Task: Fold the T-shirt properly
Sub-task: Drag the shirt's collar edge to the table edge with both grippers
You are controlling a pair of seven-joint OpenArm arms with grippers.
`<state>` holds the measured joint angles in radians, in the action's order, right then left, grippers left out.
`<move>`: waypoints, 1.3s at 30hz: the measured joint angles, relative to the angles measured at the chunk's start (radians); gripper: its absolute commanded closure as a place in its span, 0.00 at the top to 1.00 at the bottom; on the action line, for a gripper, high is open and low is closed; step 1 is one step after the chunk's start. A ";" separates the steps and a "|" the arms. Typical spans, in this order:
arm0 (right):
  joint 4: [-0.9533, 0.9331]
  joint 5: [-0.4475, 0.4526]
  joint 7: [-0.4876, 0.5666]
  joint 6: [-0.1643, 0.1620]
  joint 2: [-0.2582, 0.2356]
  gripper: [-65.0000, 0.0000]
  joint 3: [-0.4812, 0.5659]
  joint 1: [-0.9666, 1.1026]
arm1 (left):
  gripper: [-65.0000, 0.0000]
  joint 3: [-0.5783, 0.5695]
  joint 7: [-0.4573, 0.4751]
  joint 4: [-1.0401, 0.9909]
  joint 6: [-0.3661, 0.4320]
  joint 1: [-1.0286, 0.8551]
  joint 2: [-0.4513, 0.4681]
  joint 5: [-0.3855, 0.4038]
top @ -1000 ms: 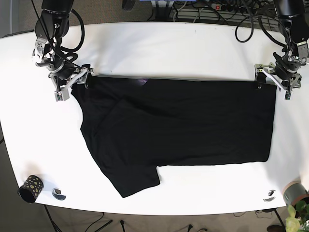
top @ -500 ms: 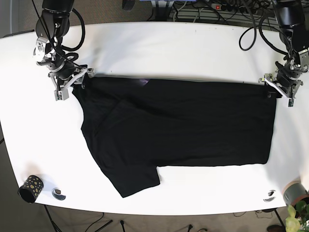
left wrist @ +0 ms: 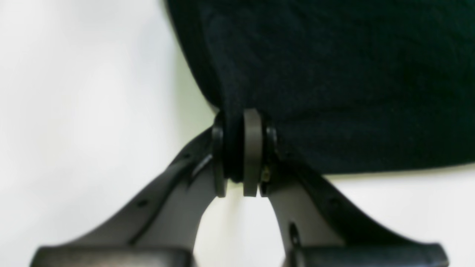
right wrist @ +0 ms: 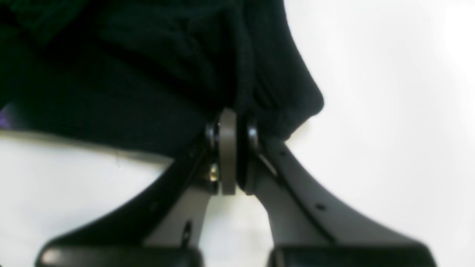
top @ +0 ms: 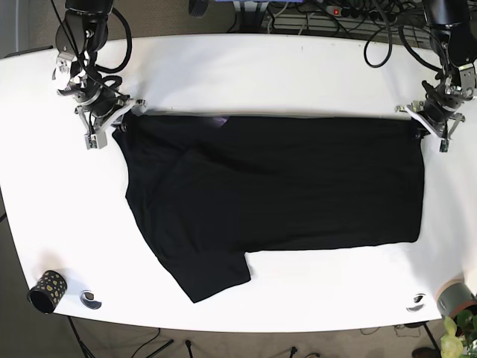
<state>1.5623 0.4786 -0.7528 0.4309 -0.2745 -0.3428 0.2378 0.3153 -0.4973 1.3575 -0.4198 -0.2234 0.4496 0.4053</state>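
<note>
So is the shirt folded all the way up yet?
No, the black T-shirt lies folded in half across the white table.

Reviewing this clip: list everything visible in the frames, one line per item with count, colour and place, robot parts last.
T-shirt: 1, black, folded in half across the middle of the table, one sleeve pointing to the near edge.
table: 1, white, fills the base view.
patterned cup: 1, black with pale spots, near corner on the view's left.
small round object: 1, grey and white, beside the cup; what it is cannot be told.
second small round object: 1, grey and white, near edge on the view's right.
plant pot: 1, grey, off the near right corner.
cables: several, black, behind the table.
left tool: 1, dark grey, shut on a far shirt corner.
right tool: 1, dark grey, shut on the other far corner.
</note>
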 measured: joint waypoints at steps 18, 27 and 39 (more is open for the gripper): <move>0.309 -0.001 -0.013 0.005 0.043 0.00 -0.043 0.352 | 0.05 0.236 -0.010 0.172 -0.133 -0.291 -0.041 -0.016; 0.329 -0.003 -0.010 0.003 0.082 0.00 -0.096 0.441 | 0.06 0.238 -0.057 0.243 -0.151 -0.364 -0.042 -0.013; 0.332 -0.005 -0.011 0.003 0.111 0.59 -0.102 0.446 | 0.72 0.241 -0.142 0.290 -0.150 -0.358 -0.056 -0.012</move>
<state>1.8938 0.4740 -0.7635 0.4339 -0.1631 -0.4446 0.6838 0.5560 -0.6392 1.6470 -0.5697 -0.5816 0.3939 0.3931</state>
